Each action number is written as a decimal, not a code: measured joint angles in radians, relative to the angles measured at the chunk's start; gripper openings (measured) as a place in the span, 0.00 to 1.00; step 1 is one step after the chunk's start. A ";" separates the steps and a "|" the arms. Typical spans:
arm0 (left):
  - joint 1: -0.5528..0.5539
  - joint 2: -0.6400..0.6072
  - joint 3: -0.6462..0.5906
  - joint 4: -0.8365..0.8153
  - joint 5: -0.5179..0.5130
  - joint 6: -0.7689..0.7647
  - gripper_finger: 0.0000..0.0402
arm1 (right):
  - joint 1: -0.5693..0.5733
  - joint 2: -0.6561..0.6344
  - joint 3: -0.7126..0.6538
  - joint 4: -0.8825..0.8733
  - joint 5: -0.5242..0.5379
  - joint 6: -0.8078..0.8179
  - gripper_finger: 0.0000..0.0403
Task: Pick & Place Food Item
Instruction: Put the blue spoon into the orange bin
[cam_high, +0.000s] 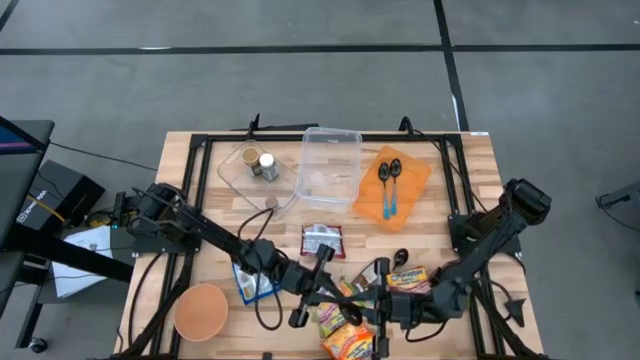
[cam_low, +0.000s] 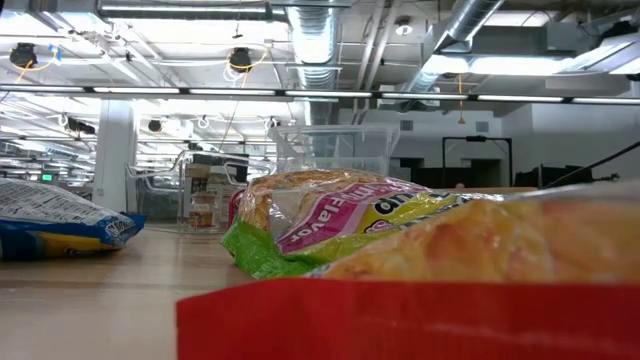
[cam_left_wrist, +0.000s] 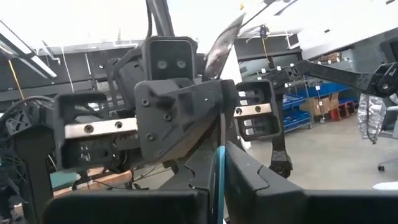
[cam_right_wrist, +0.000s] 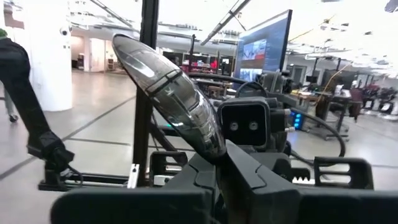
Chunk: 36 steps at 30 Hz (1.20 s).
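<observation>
— Wooden table (cam_high: 470, 180) under a black frame, open workshop behind. What are the jaws doing?

— The right gripper (cam_right_wrist: 217, 162) is closed on a spoon with a shiny dark bowl. The bowl stands up from between the fingers. The left gripper (cam_left_wrist: 217, 180) is closed too, with a thin teal edge showing between its fingers. Whether that is the same spoon I cannot tell.

— Where are they on the table?

— From above, both are at the near middle. The left gripper (cam_high: 310, 290) and the right gripper (cam_high: 385, 305) face each other, close together, over the heap of bright packets (cam_high: 345, 335).

— Which step is this?

— A hand-over, I'd judge: the spoon is held up between the two grippers. Next comes a release by one gripper, then a carry to wherever it belongs. The clear box (cam_high: 330, 165) at the far middle looks likeliest. The orange bowl (cam_high: 200, 310) at the near left is the other candidate.

— Anything to watch?

— The two grippers are crowded, so one must give way before the other swings. The spoon could also slip.

— Other things nearby?

— A brown packet (cam_high: 322, 240) lies just beyond the grippers. An orange cloth (cam_high: 415, 175) with two spoons sits beside the box.
</observation>
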 joint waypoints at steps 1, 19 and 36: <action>0.003 -0.002 0.001 -0.007 -0.009 -0.003 0.05 | 0.005 0.000 0.010 -0.003 0.015 -0.016 0.02; 0.035 0.004 -0.003 -0.313 -0.124 -0.008 0.24 | 0.171 -0.003 0.286 -0.128 0.477 -0.393 0.00; -0.159 -0.292 -0.002 -0.773 0.041 0.031 0.24 | 0.157 -0.064 0.228 -0.137 0.740 -0.331 0.00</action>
